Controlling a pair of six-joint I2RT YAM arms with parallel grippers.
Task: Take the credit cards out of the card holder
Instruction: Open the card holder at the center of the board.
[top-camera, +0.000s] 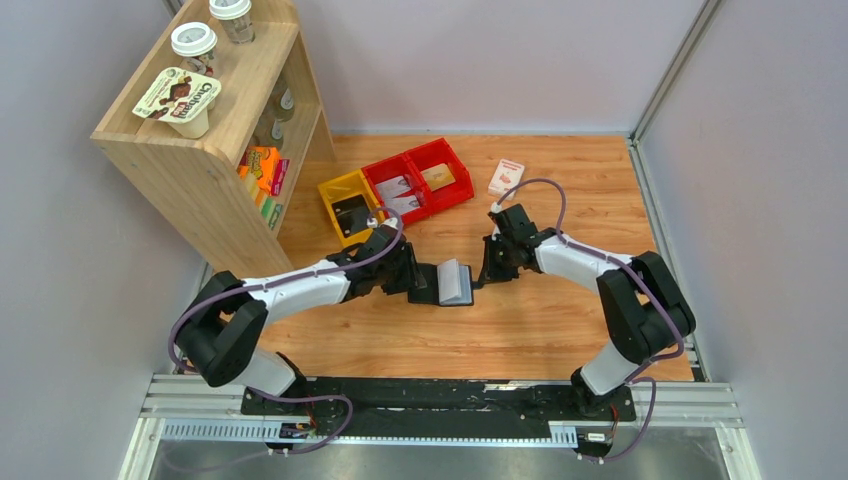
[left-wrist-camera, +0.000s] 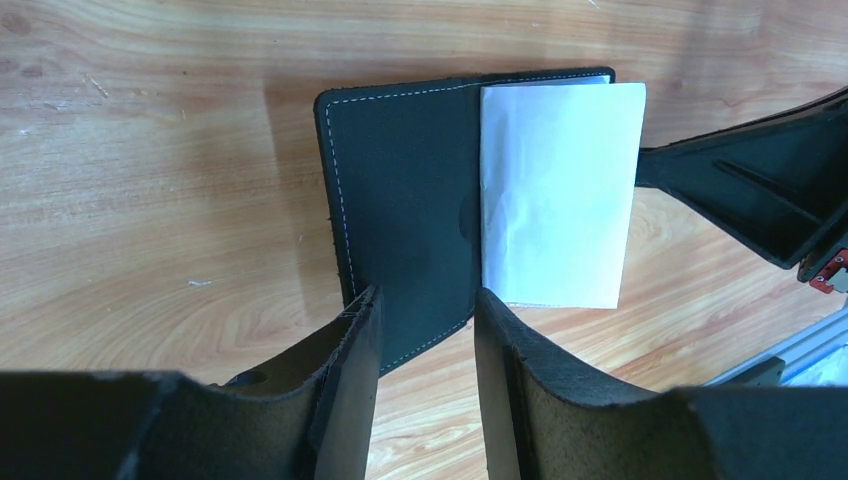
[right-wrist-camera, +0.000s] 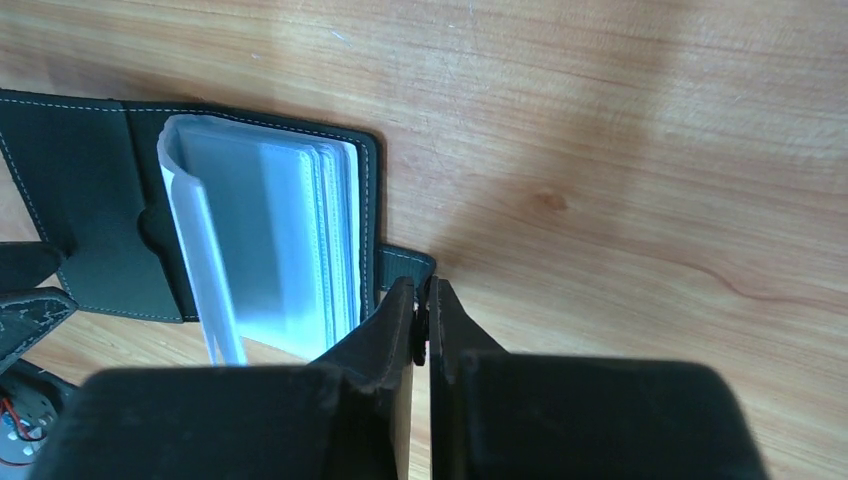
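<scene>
Two grippers flank the card holder (top-camera: 455, 283), which lies open on the table (top-camera: 560, 330) midway between the arms. The left gripper (left-wrist-camera: 427, 296) has its fingers spread, straddling the near edge of the black left flap — whether they touch the leather cannot be told. The right gripper (right-wrist-camera: 422, 286) has its fingers pressed almost together, apparently pinching the closing tab (right-wrist-camera: 405, 262) at the holder's right edge. A stack of bluish clear sleeves (right-wrist-camera: 270, 235) stands up from the right half, one leaf curling left. No tan credit cards show in them; any there must be hidden inside the pockets. The likely trouble is that the tab is a small, floppy hold, so a pull there could slip off or drag the whole holder right — the open left fingers pin nothing. A closing left grip might also catch a slick sleeve rather than a card and lift the holder with it.
</scene>
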